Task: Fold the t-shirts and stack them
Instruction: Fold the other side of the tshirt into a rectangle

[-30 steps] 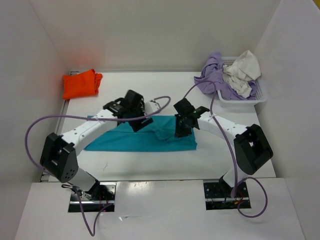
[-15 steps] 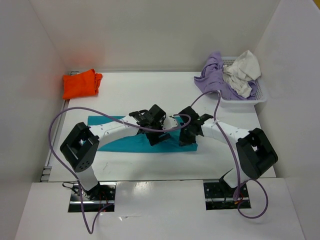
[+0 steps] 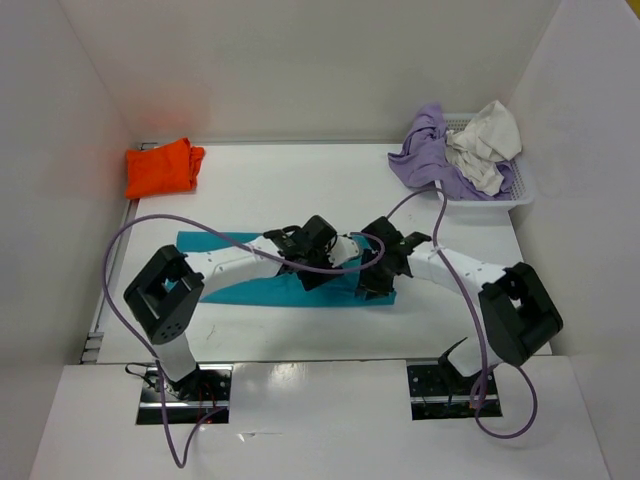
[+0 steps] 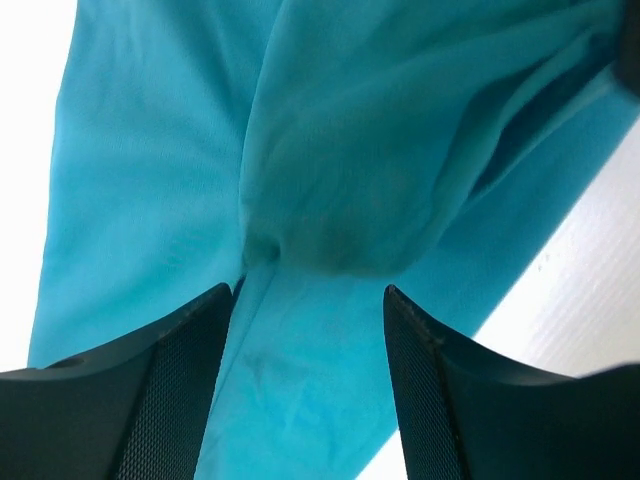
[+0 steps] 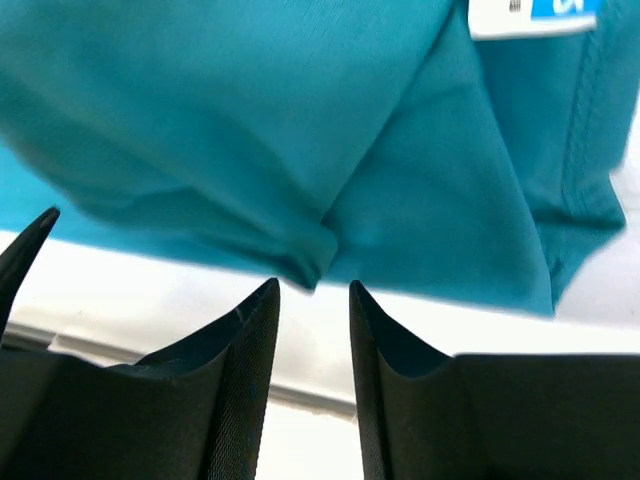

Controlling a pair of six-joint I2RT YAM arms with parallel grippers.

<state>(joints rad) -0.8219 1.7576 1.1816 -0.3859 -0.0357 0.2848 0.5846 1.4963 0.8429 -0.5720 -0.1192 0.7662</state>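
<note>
Teal-blue t-shirt [image 3: 230, 272] lies spread in a long flat band across the middle of the table [image 3: 300, 180], and both arms reach in over its right end. Left gripper [image 4: 308, 292] is low over the cloth with jaws well apart. A bunched ridge of teal sits just ahead of the fingertips and nothing is clamped, so it looks poised to pinch that ridge or has just let it go; I cannot tell which. Right gripper [image 5: 314, 288] hangs at the near right edge of the shirt with fingers close together and only a narrow gap. White table shows through the gap and the doubled fold edge lies just beyond the tips, so there is no grip on cloth. The shirt's label [image 5: 530, 12] shows in the right wrist view, so the neck end is probably on this side. Judgement: mid-fold on the teal shirt, right portion partly doubled over and rumpled, so it needs smoothing or another fold. Orange t-shirt [image 3: 160, 168] sits folded at the far left corner, likely the base of the stack. Lavender purple t-shirt [image 3: 425, 150] and off-white t-shirt [image 3: 485, 145] are heaped unfolded in the basket [image 3: 520, 190] at far right, with the lavender one spilling over the rim. That leaves roughly one shirt done and three to go.
</note>
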